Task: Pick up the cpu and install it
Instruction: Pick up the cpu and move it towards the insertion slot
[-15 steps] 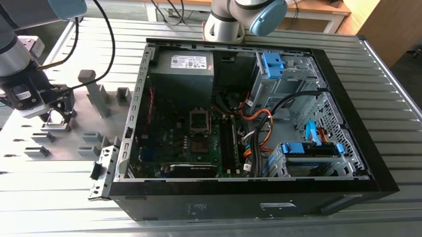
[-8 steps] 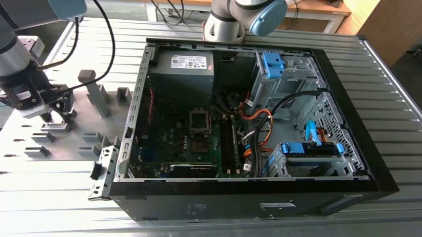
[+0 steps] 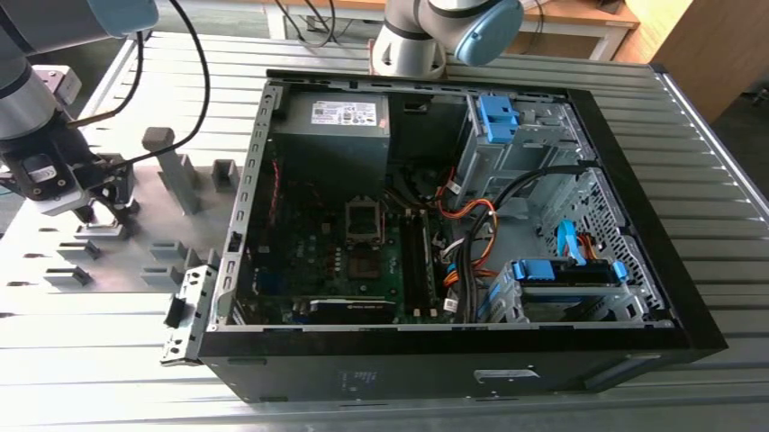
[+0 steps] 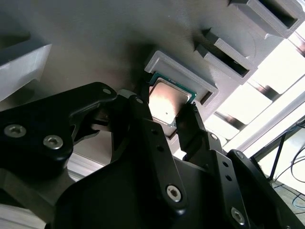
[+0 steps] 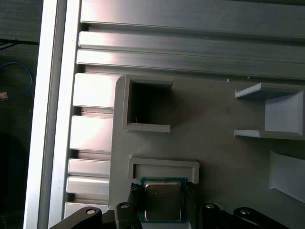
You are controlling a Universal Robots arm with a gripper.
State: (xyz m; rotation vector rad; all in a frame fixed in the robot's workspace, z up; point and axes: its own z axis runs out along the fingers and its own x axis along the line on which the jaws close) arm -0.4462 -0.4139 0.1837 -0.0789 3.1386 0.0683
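Observation:
The cpu (image 5: 162,202) is a small square chip with a silvery top and a green edge. In both wrist views it sits between my two black fingers, right against a low grey holder frame (image 5: 164,165). My gripper (image 5: 163,196) looks shut on the cpu (image 4: 167,99), one finger (image 4: 143,110) on each side. In the exterior view my gripper (image 3: 103,214) is low over the grey fixture plate (image 3: 132,279) at the exterior view's left, outside the open computer case (image 3: 255,189). The motherboard socket (image 3: 364,225) lies inside the case.
Several grey holder blocks (image 3: 178,180) stand on the fixture plate around the gripper, with an open square pocket (image 5: 148,107) just beyond the cpu. The case's left wall rises between the plate and the motherboard. Cables (image 3: 474,225) and blue drive brackets (image 3: 495,117) fill the case's right side.

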